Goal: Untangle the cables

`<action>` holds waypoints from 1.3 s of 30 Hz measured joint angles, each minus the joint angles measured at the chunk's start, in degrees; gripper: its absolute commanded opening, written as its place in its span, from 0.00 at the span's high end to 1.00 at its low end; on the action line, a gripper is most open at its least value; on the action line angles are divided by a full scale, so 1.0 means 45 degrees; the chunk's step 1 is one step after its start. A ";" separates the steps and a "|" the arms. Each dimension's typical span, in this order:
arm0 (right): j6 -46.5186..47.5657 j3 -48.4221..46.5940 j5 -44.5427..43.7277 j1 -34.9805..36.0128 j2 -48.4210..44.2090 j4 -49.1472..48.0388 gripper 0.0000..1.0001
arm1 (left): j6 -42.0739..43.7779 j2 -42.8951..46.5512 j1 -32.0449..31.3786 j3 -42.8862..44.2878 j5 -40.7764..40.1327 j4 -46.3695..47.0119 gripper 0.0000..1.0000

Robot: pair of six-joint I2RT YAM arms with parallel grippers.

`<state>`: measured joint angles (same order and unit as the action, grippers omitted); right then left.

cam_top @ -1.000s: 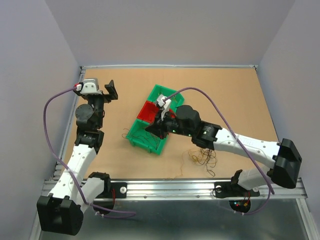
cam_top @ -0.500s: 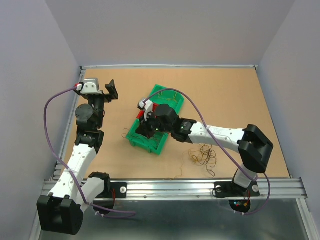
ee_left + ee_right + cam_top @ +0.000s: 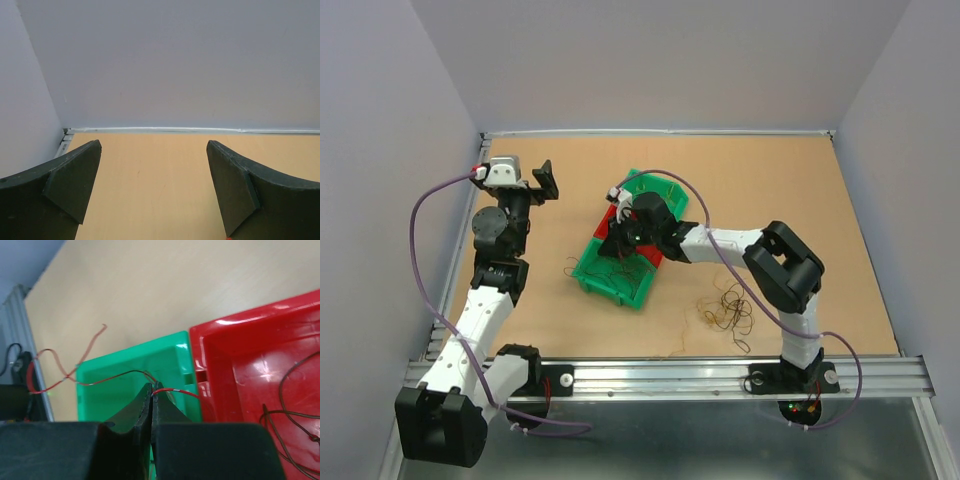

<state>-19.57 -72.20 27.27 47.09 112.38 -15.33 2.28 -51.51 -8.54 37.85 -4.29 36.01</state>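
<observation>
Cables (image 3: 725,312) lie mostly as a loose tangle on the table (image 3: 790,190), near its near edge and well apart from the bins. Your right gripper (image 3: 151,390) is clenched, its fingertips pressed together over the green bin (image 3: 115,402), and a thin red wire (image 3: 176,391) is pinched right at the tips. From the pinch this wire runs one way towards the rim of the red bin (image 3: 240,355) and the other way across the green bin and over its wall, ending in a crossed loop on the table beside it. Dark strands (image 3: 287,412) curl on the floor of the red bin. From above you see the three bins in a slanted row near the table's middle, with the right arm stretched across to them. Your left gripper (image 3: 154,146) is released, jaws spread wide with nothing between them, raised near the table's far left corner and facing the back wall (image 3: 165,60).
</observation>
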 measured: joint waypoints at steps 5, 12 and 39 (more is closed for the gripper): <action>0.0427 -0.0267 -0.1637 0.0321 0.0481 0.0855 0.99 | 0.0010 -0.0092 0.0000 -0.0005 0.0112 0.0039 0.01; 0.1739 -0.0840 -0.4964 0.1511 0.0651 0.2764 0.99 | 0.0049 -0.0107 0.0005 -0.0005 0.0277 0.0151 0.01; 0.3701 -0.3109 -0.7397 0.2550 0.0262 0.6086 0.59 | 0.0287 -0.0403 0.0005 -0.0170 0.0811 0.0233 0.01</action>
<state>-2.92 -86.19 -6.02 58.57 113.56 12.05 3.57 -53.32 -8.51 37.08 -0.64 37.06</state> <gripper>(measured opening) 0.367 0.986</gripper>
